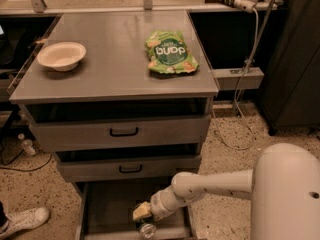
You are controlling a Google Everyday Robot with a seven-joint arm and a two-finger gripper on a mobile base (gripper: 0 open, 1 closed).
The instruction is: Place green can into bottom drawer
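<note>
The bottom drawer [107,209] is pulled open below the two shallower drawers, and its dark grey floor shows. The green can [146,229] is at the drawer's front, right of centre, with its silver end facing the camera and little of its wrap showing. My gripper [141,212], with yellowish tips, reaches down into the drawer on a white arm [210,186] from the right. It is right above the can and holding it.
A green snack bag [170,53] and a white bowl [61,55] lie on the cabinet top [110,39]. The top drawer [124,131] and middle drawer [130,168] are slightly open. A white shoe [22,220] is at the lower left. Cables hang at the right.
</note>
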